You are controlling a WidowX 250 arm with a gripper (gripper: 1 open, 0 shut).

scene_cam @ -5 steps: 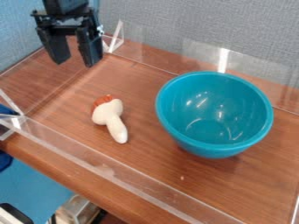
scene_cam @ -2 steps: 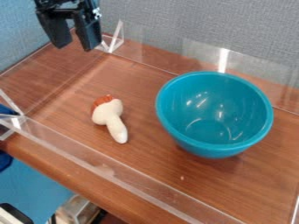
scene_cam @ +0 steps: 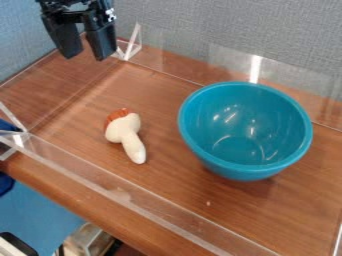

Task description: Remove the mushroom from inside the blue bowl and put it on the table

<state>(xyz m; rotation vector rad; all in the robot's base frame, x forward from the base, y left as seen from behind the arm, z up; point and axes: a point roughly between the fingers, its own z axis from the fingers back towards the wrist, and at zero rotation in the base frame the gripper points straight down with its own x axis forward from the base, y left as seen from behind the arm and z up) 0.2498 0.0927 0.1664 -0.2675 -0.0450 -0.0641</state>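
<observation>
- My gripper (scene_cam: 82, 44) hangs at the top left of the view, above the far end of the table, pointing steeply down.
- Its two dark fingers (scene_cam: 62, 42) stand apart with clear space between them, and I see nothing held there, so it is open and empty.
- Directly below and around the gripper is the table (scene_cam: 80, 95), a reddish-brown wood-grain top.
- Just to the right of the gripper, a low clear acrylic wall (scene_cam: 174, 62) runs along the far edge; another one borders the near edge, well below the gripper in the picture.
- Below the gripper and a little to its right, well apart from it, the mushroom (scene_cam: 128, 135) lies on its side on the bare wood.
- Its orange-tan cap points up and left, toward the gripper, and its cream stem points down and right.
- Farther right again, the blue bowl (scene_cam: 287, 120) sits upright on the table, near the mushroom but not touching it.
- I see only glossy reflections inside the bowl.
- The mushroom lies between the gripper and the bowl, outside the bowl.
</observation>
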